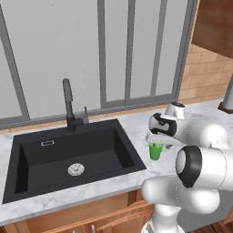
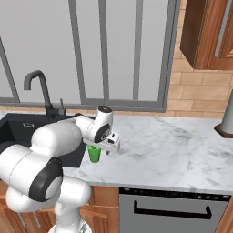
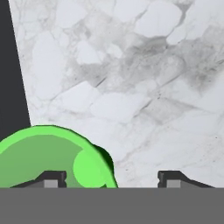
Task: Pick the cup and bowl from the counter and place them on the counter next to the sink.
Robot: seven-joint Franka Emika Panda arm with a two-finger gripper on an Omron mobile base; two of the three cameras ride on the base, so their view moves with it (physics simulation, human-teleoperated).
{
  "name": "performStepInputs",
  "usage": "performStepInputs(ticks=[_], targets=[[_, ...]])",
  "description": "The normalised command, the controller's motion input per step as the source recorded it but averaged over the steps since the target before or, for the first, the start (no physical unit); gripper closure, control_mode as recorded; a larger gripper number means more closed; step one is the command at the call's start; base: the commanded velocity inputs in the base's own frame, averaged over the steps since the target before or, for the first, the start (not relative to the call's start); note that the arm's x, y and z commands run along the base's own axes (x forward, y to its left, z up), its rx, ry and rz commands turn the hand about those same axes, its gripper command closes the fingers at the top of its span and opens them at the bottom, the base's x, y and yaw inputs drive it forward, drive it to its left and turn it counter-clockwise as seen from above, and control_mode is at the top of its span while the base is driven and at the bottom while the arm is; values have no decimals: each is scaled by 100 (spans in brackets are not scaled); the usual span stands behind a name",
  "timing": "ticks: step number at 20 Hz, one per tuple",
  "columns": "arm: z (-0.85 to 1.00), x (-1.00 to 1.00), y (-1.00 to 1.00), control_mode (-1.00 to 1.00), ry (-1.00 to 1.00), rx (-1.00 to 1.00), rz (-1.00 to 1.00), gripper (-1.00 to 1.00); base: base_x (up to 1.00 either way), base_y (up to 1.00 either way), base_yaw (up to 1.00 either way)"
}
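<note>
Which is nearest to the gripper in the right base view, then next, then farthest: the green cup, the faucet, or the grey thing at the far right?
1. The cup, directly under the gripper.
2. The faucet, back left behind the sink.
3. The grey thing, far right edge of the counter.

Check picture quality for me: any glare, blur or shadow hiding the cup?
Left base view: sharp, evenly lit, cup partly hidden under the gripper. Right base view: crisp, no glare on the counter. Hand view: cup cropped by the bottom edge, no shadow beside it, marble clear.
</note>
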Motion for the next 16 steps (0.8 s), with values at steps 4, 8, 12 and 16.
performStepInputs(ticks=[4, 8, 12, 16], targets=[[0, 0, 0, -100, -1, 0, 0, -100, 0, 0, 0], [12, -1, 0, -100, -10, 4, 0, -100, 0, 0, 0], [28, 0, 0, -100, -7, 7, -1, -100, 0, 0, 0], [32, 0, 0, -100, -2, 6, -1, -100, 0, 0, 0]])
